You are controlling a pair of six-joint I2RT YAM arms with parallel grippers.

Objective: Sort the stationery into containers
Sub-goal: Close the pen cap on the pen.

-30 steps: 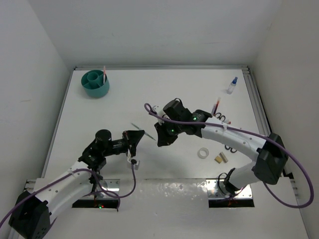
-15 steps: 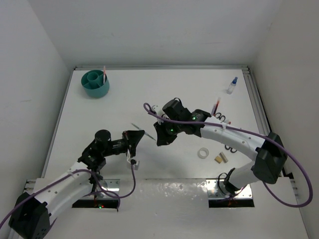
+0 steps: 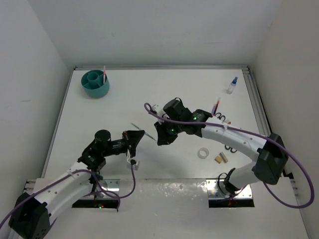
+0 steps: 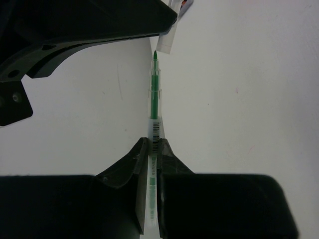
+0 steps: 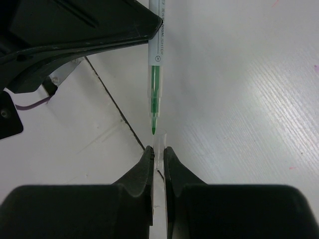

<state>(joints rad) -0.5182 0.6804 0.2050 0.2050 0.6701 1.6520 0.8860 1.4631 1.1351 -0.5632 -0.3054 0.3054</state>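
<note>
The left pincer (image 4: pixel 152 149) is pinching the green pen (image 4: pixel 155 94) by the printed rear part of its clear barrel, so the pen lies slantwise across the fingertips with its bare green tip pointing at the right pincer (image 5: pixel 158 154). The right pincer's jaws are pressed onto a small clear cap (image 5: pixel 159 143), and the pen's tip sits just beside the cap's mouth, lined up with it; whether they touch I cannot tell. Seen from above, both pincers meet near the middle of the white counter (image 3: pixel 174 89), left arm reaching from the near left and right arm bending in from the near right. The teal pot (image 3: pixel 97 92) stands well apart at the far left corner, with a red pen (image 3: pixel 104 73) standing upright in one compartment. At the far right stands the bottle (image 3: pixel 232 85). A second red pen (image 3: pixel 217 105) and the scissors (image 3: pixel 223 119) lie beside the right arm, while the tape ring (image 3: pixel 203 153) and tan blocks (image 3: pixel 221 158) lie just beside each other nearer the right base
</note>
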